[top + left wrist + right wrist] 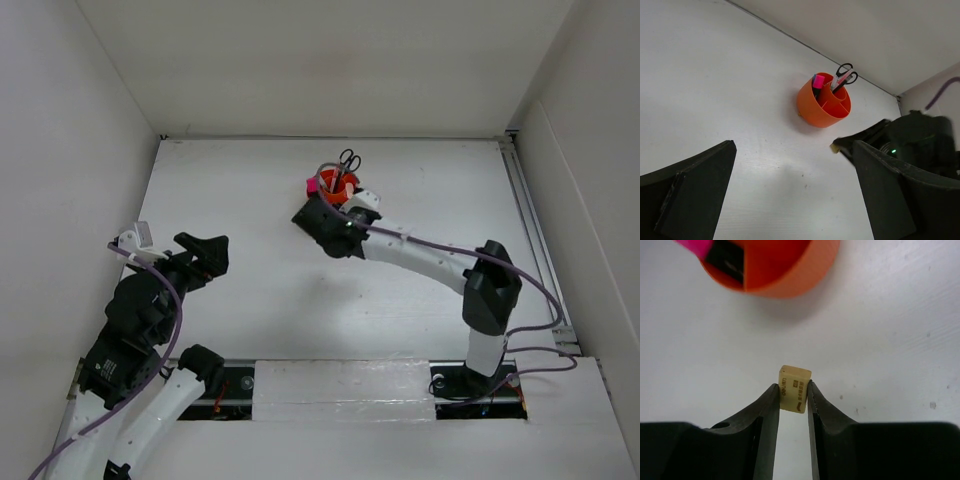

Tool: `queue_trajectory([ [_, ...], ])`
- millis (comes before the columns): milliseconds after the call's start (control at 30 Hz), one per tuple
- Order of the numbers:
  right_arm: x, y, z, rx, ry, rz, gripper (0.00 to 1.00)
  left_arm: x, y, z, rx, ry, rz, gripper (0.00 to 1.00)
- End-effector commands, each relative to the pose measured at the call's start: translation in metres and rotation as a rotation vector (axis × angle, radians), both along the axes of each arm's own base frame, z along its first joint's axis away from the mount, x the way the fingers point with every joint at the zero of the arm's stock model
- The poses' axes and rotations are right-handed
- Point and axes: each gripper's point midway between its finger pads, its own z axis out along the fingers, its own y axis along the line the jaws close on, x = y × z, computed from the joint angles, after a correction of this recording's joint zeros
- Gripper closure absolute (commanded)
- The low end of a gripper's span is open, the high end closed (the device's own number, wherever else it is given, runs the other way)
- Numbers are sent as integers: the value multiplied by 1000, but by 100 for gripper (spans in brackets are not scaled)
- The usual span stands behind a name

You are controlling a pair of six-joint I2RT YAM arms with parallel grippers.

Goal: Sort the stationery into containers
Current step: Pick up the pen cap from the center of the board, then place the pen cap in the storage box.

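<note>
You see the round orange organiser [822, 105] standing on the white surface [715, 75] toward its far side, its inner dividers marking off several compartments. The pink-capped highlighter [817, 81] stands upright in the compartment on the left in the left wrist view. The black-handled scissors [846, 75] stand handles up in a far compartment, with a thin pink-red pencil [839, 80] leaning beside them. Your right tool [792, 395] is clamped on a small tan eraser [794, 389], one finger on each side, just beside the organiser and outside its wall. The eraser is held clear of the surface. Your left tool [795, 170] hangs well apart from the organiser, its fingers spread wide with nothing between them.
</note>
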Motion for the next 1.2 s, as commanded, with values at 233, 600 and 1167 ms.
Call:
queue_trajectory([
  [233, 69, -59, 56, 181, -58, -305, 100, 8, -3, 2, 8, -6, -1, 0],
  [600, 99, -36, 65, 343, -88, -341, 100, 10, -3, 0, 13, 2, 8, 0],
  [1167, 118, -41, 43, 469, -73, -408, 100, 9, -4, 0, 21, 2, -3, 0],
])
